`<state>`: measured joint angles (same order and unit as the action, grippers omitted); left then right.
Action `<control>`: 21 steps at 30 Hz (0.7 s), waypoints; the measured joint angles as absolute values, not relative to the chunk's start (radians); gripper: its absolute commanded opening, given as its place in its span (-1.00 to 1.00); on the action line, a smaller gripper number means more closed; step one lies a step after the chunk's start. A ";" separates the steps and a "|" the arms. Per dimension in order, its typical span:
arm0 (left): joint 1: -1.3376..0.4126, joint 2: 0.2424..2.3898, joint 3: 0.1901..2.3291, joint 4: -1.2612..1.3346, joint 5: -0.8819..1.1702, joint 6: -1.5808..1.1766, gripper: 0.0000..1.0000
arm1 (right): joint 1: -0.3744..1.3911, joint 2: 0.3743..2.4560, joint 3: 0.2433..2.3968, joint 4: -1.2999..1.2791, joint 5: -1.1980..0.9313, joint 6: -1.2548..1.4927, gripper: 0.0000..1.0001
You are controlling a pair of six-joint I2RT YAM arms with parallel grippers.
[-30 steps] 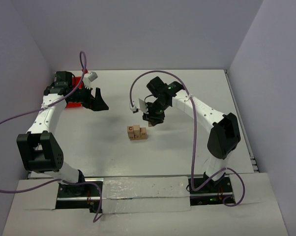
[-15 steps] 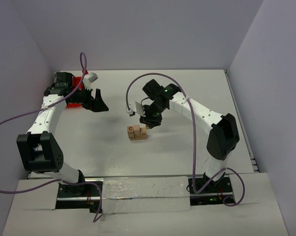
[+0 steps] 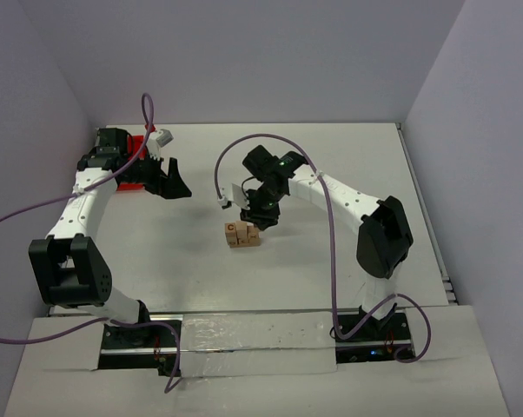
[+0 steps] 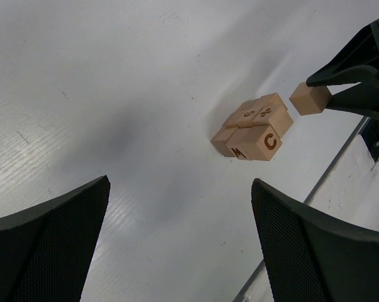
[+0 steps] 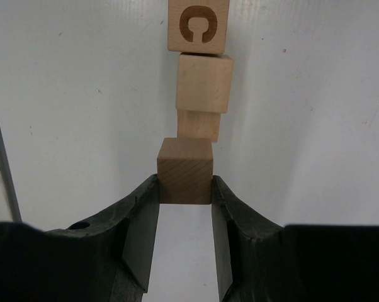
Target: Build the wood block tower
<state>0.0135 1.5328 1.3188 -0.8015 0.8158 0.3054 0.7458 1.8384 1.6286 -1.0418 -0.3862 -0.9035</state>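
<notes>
My right claw (image 5: pixel 184 189) is clamped shut on a plain block (image 5: pixel 184 168), gripping its two sides. In the last second it moved only slightly left, staying close beside the half-built tower (image 3: pixel 242 234) in the middle of the counter (image 3: pixel 192 269). Block looks lined up, so set-down is probably next. Left claw (image 3: pixel 170 180) is wide open and empty, well apart.

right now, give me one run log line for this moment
right gripper: shut on wooden cube, near block cluster | left gripper: open, empty
</notes>
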 measured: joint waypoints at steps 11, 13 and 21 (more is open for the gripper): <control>0.014 1.529 1.313 -0.804 0.812 0.321 0.99 | 0.757 1.858 1.656 -1.030 -0.369 -0.879 -0.67; 0.014 1.528 1.312 -0.804 0.811 0.322 0.99 | 0.759 1.862 1.657 -1.028 -0.367 -0.879 -0.64; 0.014 1.524 1.305 -0.805 0.811 0.323 0.99 | 0.764 1.886 1.657 -1.024 -0.364 -0.879 -0.60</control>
